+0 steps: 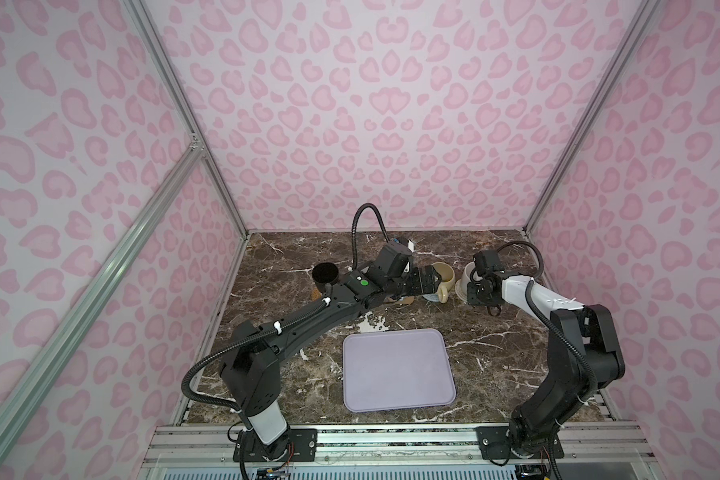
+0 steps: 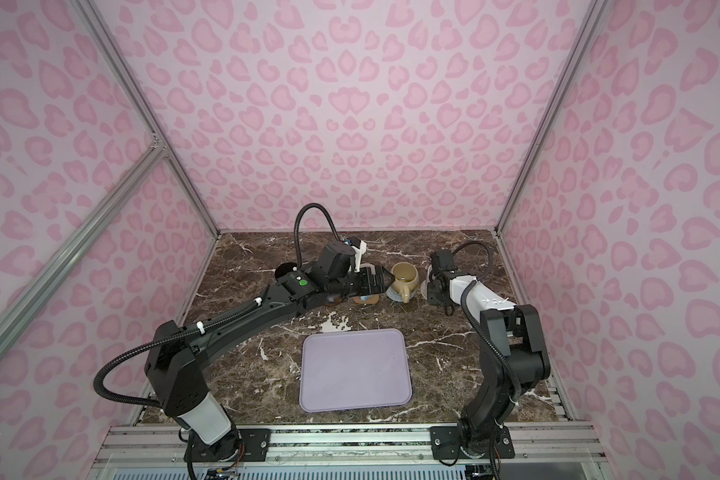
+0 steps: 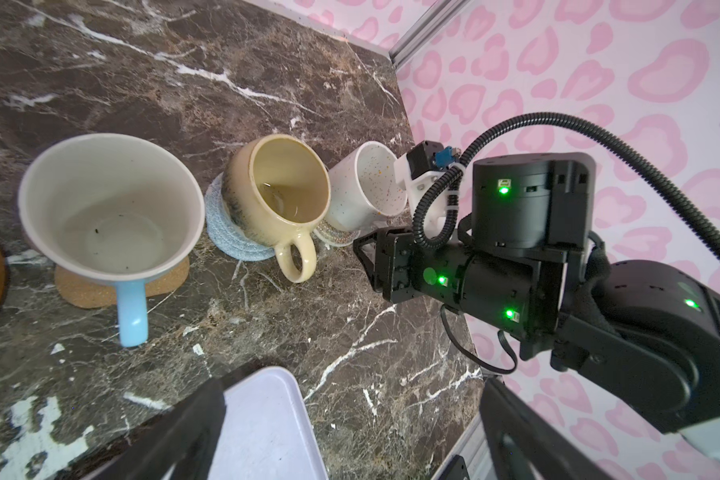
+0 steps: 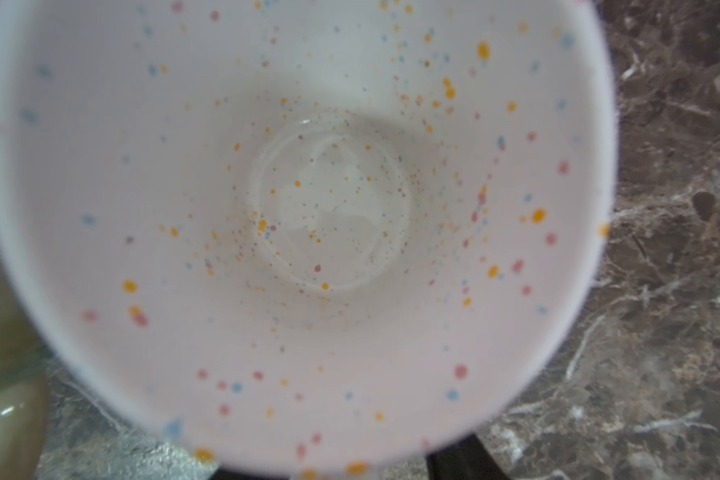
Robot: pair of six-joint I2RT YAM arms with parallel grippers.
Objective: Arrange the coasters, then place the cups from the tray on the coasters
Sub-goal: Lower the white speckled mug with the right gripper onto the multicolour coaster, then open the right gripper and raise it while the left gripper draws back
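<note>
Left claw point(image 3: 350, 419) has its jaws wide apart and holds nothing, hanging near the yellow cup point(image 3: 275, 195) and blue cup point(image 3: 109, 203), with the bare tray point(image 1: 398, 370) lying back toward its arm base. Right claw point(image 3: 366, 253) is right against the speckled cup point(image 3: 364, 187), which stands on the cream coaster point(image 3: 335, 237); the handle is hidden, but the jaws are parted about halfway and opening, not pinching. Risk: if the right claw lifts while snagged on that handle, the cup probably tips or slides off the coaster into the yellow cup just beside it, and a low left-claw retreat could clip the yellow or blue handle.
</note>
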